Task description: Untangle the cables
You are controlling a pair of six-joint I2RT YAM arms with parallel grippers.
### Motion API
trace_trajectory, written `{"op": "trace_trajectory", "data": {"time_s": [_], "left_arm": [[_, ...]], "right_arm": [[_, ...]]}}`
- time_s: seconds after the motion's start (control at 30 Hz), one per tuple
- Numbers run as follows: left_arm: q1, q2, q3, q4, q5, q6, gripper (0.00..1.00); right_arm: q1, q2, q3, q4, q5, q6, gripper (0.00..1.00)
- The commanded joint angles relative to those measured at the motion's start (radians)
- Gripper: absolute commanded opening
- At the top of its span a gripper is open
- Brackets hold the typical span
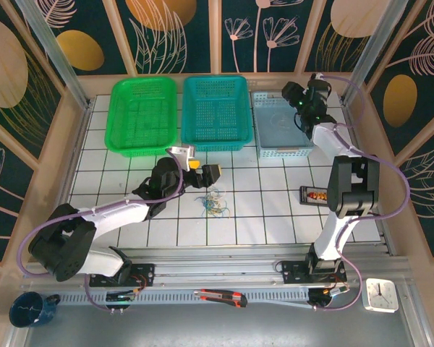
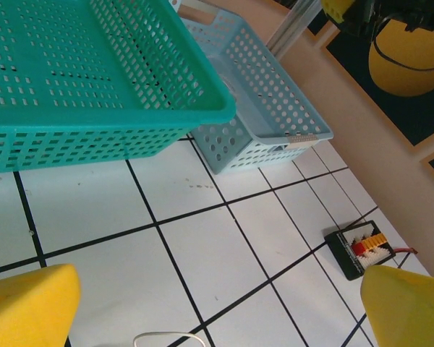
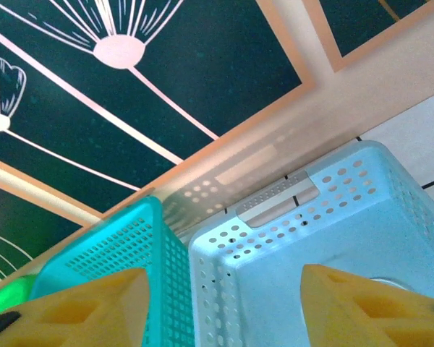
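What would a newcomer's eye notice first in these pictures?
Three bright baskets line the far edge: a green basket, a teal basket, a pale blue basket. A small tangle of thin cables lies mid-table on the white tiles, close to the left arm's open yellow fingers.

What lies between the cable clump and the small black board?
The stretch from the cables to the black board is bare white tile, as the top view shows.

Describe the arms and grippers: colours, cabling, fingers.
The left arm and right arm have white links and black joints, each with a purple cable running alongside. The left gripper and right gripper are black with yellow wedge-shaped fingers.
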Motion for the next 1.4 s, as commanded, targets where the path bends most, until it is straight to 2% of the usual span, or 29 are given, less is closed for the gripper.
{"op": "trace_trajectory", "data": {"time_s": [0.0, 0.17, 0.37, 0.6, 0.7, 0.93, 1.17, 1.37], "left_arm": [[-0.004, -0.005, 0.020, -0.009, 0.004, -0.021, 0.99], [-0.004, -0.004, 0.019, -0.011, 0.003, -0.024, 0.99], [-0.003, -0.009, -0.006, -0.010, -0.024, -0.040, 0.99], [-0.004, -0.038, -0.068, -0.013, -0.104, -0.090, 0.99], [-0.001, -0.069, -0.105, -0.029, -0.185, -0.142, 0.99], [0.000, -0.177, -0.211, 0.009, -0.247, -0.185, 0.99], [0.015, -0.268, -0.250, -0.044, -0.195, -0.237, 0.99], [0.044, -0.276, -0.250, -0.101, -0.137, -0.293, 0.99]], "right_arm": [[-0.002, -0.095, -0.050, -0.017, 0.007, -0.017, 0.59], [0.011, -0.199, -0.130, -0.015, -0.026, -0.001, 0.59], [0.080, -0.314, -0.228, -0.014, -0.048, 0.000, 0.59], [0.247, -0.411, -0.343, -0.021, -0.024, -0.039, 0.59], [0.328, -0.421, -0.387, -0.021, -0.021, -0.044, 0.59], [0.480, -0.417, -0.483, -0.047, -0.029, -0.051, 0.59], [0.605, -0.420, -0.599, -0.093, -0.066, -0.070, 0.59], [0.771, -0.444, -0.643, -0.137, -0.028, -0.030, 0.56]]}}
